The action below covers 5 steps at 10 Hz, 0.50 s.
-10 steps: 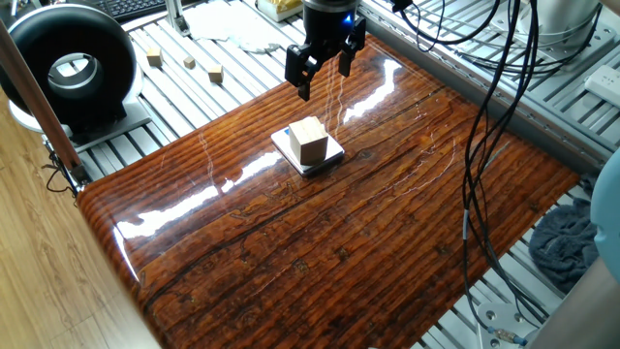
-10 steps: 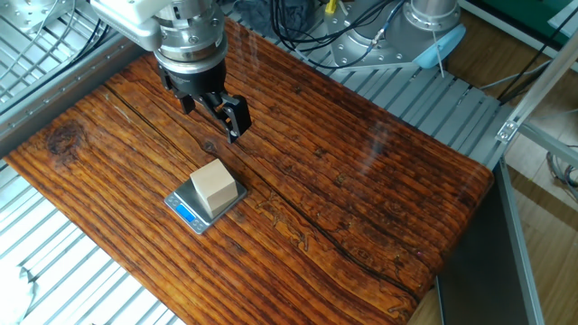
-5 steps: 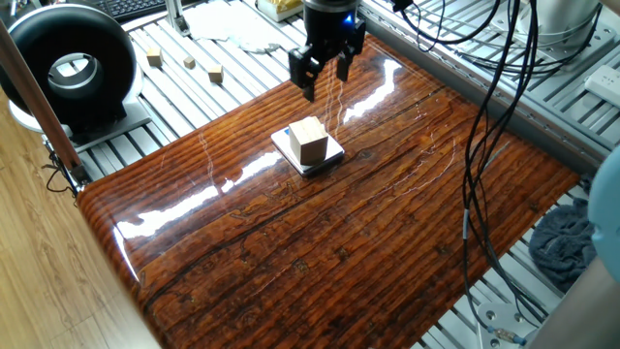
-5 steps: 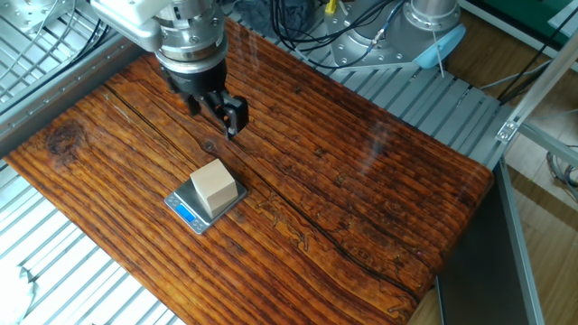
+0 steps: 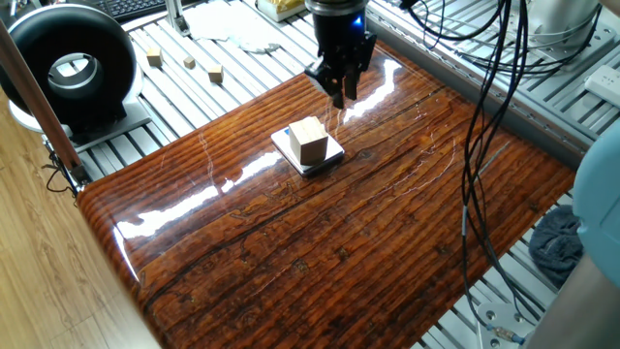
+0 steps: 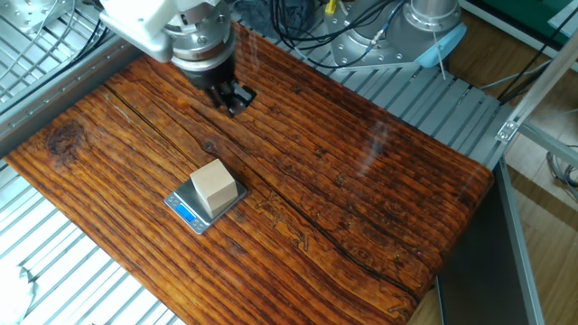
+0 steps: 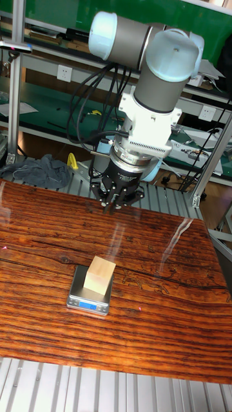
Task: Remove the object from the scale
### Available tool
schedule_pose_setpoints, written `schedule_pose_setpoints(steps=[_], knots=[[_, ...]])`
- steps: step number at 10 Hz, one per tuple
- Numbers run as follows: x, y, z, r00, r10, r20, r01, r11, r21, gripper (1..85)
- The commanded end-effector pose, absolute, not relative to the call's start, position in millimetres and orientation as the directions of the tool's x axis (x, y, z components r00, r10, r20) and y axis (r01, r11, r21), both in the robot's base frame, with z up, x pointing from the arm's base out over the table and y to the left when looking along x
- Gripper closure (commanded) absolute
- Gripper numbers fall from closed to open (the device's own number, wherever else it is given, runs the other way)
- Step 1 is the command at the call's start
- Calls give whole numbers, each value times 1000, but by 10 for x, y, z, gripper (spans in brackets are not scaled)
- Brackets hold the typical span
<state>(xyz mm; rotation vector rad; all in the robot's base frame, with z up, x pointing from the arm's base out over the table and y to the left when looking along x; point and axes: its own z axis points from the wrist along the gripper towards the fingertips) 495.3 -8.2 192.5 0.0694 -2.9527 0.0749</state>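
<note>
The object, a light-tan wooden cube point(image 5: 310, 142) point(image 6: 215, 185) point(image 7: 100, 277), stands on the scale point(image 5: 332, 153) point(image 6: 184, 213) point(image 7: 89, 303), a thin square device with a silver plate, in the middle of the glossy wooden board. My gripper point(image 5: 341, 91) point(image 6: 237, 97) point(image 7: 116, 205) hovers above the board well behind the cube, apart from it. Its fingers are nearly together with nothing between them. The cube fills only part of the plate.
Three small wooden cubes point(image 5: 189, 63) lie on the slatted table beyond the board, near a black round device point(image 5: 73, 68). Dark cables point(image 5: 484, 107) hang over the board's right side. A grey cloth point(image 5: 562, 247) lies at the right edge.
The gripper's fingers have closed from open to nearly shut on nothing. The wrist has turned and shifted a little away from the cube. Cube and scale have not moved.
</note>
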Motion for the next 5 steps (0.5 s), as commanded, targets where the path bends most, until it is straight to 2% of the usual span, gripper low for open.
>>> schedule_pose_setpoints(steps=[1,3,4,5], knots=[[4801,-20,2034,-972,-39,230,-45,999,-22,847],[4476,-46,2176,-938,-32,346,-44,999,-27,847],[4143,12,2323,-881,1,473,-7,1000,-17,847],[4086,309,2381,-869,4,495,50,995,81,847]])
